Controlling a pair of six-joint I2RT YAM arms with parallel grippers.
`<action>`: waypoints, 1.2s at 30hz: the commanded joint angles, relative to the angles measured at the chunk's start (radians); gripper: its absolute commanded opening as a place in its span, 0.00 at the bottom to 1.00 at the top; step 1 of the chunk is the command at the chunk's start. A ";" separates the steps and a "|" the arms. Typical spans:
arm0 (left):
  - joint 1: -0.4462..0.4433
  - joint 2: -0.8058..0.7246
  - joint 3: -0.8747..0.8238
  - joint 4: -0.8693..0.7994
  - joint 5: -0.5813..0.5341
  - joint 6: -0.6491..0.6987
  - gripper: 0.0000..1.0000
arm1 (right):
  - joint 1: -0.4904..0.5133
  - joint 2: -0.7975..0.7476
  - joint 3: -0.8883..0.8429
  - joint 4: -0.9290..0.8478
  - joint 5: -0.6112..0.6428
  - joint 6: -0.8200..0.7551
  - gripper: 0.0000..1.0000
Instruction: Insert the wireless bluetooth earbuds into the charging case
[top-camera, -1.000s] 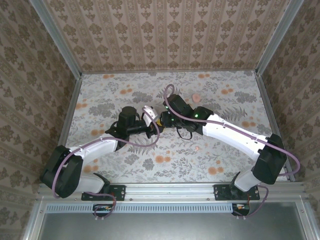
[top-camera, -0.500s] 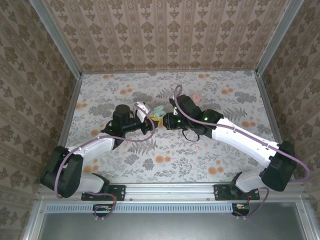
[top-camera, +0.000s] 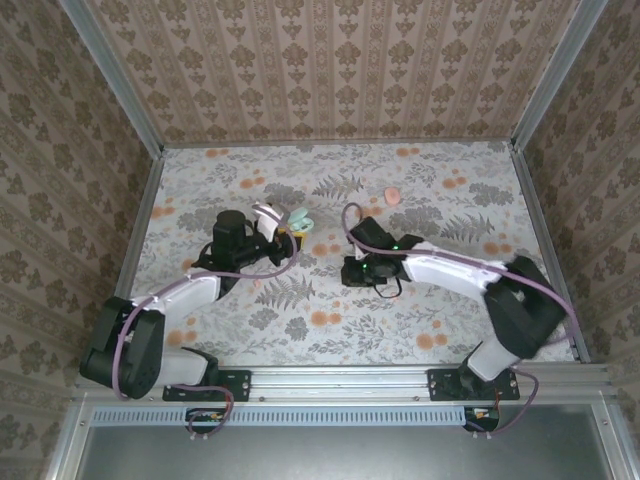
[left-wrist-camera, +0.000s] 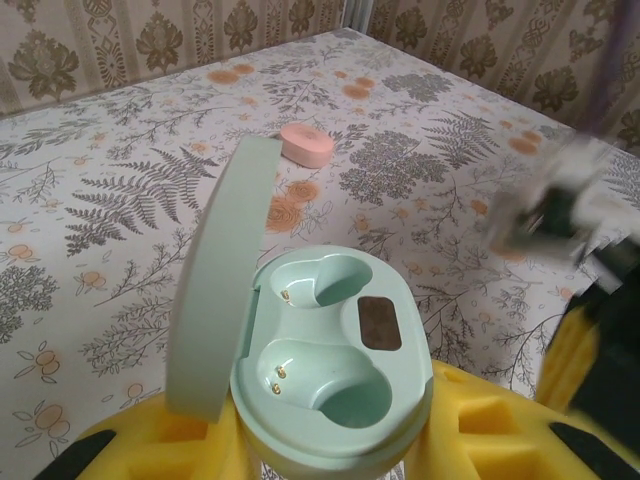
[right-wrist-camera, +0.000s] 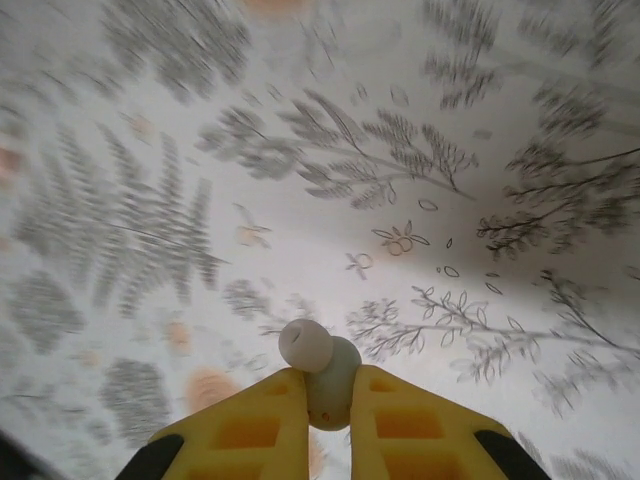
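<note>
Change: the right arm has been drawn back from the charging case (top-camera: 298, 217), which it met half a second ago; the left arm and the case have been shifted slightly to the left.
Left gripper (top-camera: 285, 232): closed narrowly on the base of the mint charging case, which is clamped between the yellow pads (left-wrist-camera: 150, 450) and held above the left half of the table (top-camera: 440, 300).
Case lid (left-wrist-camera: 225, 280): stood open and upright on the left side of the case; both wells are seen bare, with small contacts inside.
Pink case (left-wrist-camera: 306, 144): left shut on the table beyond the mint case, well apart from it.
Right gripper (right-wrist-camera: 328, 395): pinched nearly closed on a pale earbud (right-wrist-camera: 318, 365), which is held over the table, its rounded tip past the fingertips.
Obstruction: nothing is seen between the earbud and the open case.
Hard to make out: the right arm (left-wrist-camera: 560, 210) is smeared by motion in the left wrist view, and the flowered surface is blurred in the right wrist view; the underside of the mint case is hidden by the pads.
</note>
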 joint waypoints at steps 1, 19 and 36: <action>-0.004 -0.038 -0.027 0.001 -0.010 -0.032 0.11 | -0.001 0.119 0.052 0.030 -0.122 -0.137 0.12; -0.029 -0.156 -0.062 -0.094 -0.071 0.012 0.11 | -0.075 0.205 0.269 -0.241 -0.077 -0.325 0.37; -0.029 -0.150 -0.057 -0.096 -0.061 0.017 0.11 | 0.018 0.132 0.237 -0.117 0.037 0.006 0.22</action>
